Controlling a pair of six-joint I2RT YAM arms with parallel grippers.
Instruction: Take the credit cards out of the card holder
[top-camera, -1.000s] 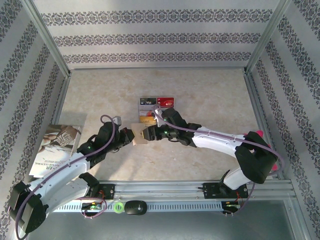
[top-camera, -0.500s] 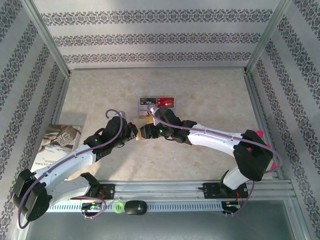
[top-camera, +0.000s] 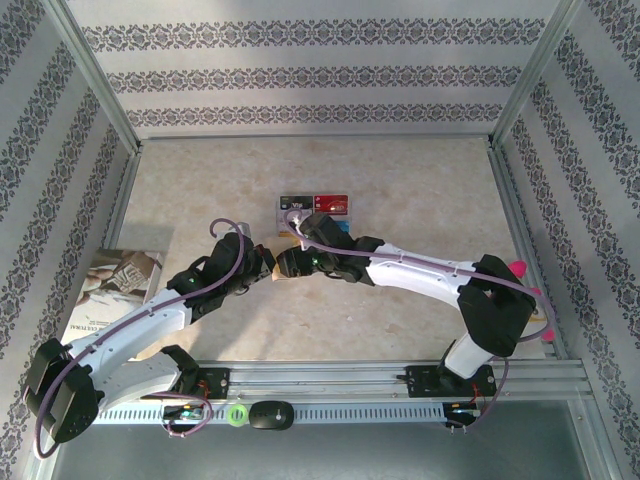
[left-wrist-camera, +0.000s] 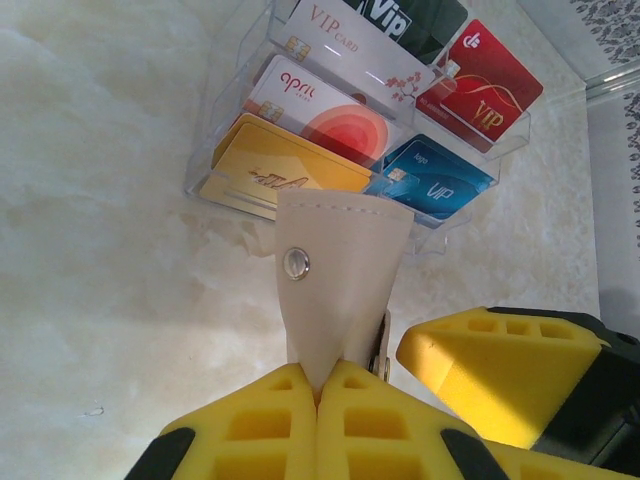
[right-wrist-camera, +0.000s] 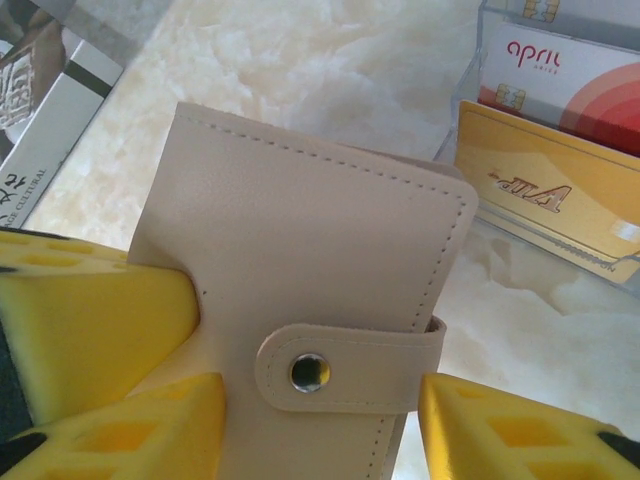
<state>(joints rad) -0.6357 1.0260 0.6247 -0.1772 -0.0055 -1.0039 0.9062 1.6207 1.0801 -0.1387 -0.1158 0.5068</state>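
Step in hand, as I judge it: undoing the strap. No cards out yet.

- Card holder (right-wrist-camera: 300, 230) is folded shut, its strap (right-wrist-camera: 360, 368) pressed down on the snap (right-wrist-camera: 309, 372). It is held up off the table (top-camera: 400, 180) around the middle, between the two arms, with the clear rack (left-wrist-camera: 215, 150) of coloured cards just beyond it on the far side. The booklet (top-camera: 115, 290) lies well apart at the left.
- Left gripper (left-wrist-camera: 318, 400): fingers (left-wrist-camera: 260, 420) pressed fully together on the holder's near edge, pinching it upright. This is the anchor.
- Right gripper (right-wrist-camera: 322, 430): about half open, one finger (right-wrist-camera: 520, 430) at each end of the strap. The right-hand finger is right at the strap's fold. The other is over the holder's face, just short of the strap's rounded end, but I can't tell whether it presses.

To do it well:
- Catch the rounded free end of the strap, not the folded end.
- Peel it away from the snap, not along it.
- Left grip must stay firm, or the holder will twist out.
- Mind the rack close behind.
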